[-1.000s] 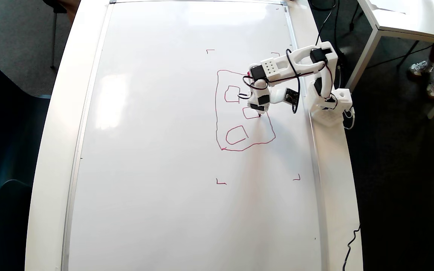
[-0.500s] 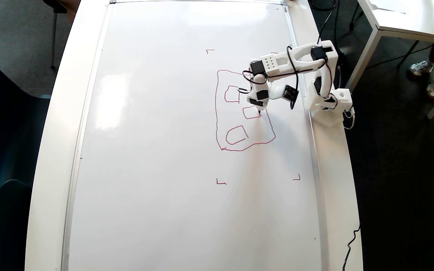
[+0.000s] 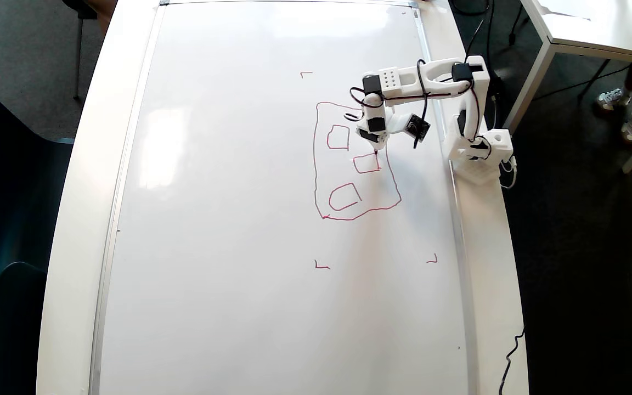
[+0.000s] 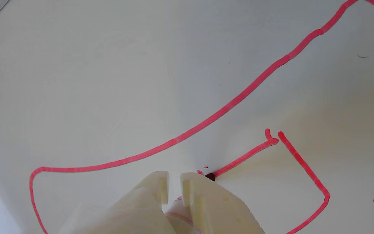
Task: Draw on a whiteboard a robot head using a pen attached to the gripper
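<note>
Wrist view shows the pen (image 4: pixel 210 176) tip touching the whiteboard (image 4: pixel 109 81) at a small box's corner inside the robot head (image 3: pixel 349 164); the gripper (image 4: pixel 174 182) is shut, with the pen fixed to it, at the board's right side.

we see bright daylight glaring off the whiteboard (image 3: pixel 239 219) left of the gripper (image 3: pixel 376 149); its edges bow. in the wrist view, soft shadow pools beside the gripper (image 4: pixel 174 182), slightly blurred.
</note>
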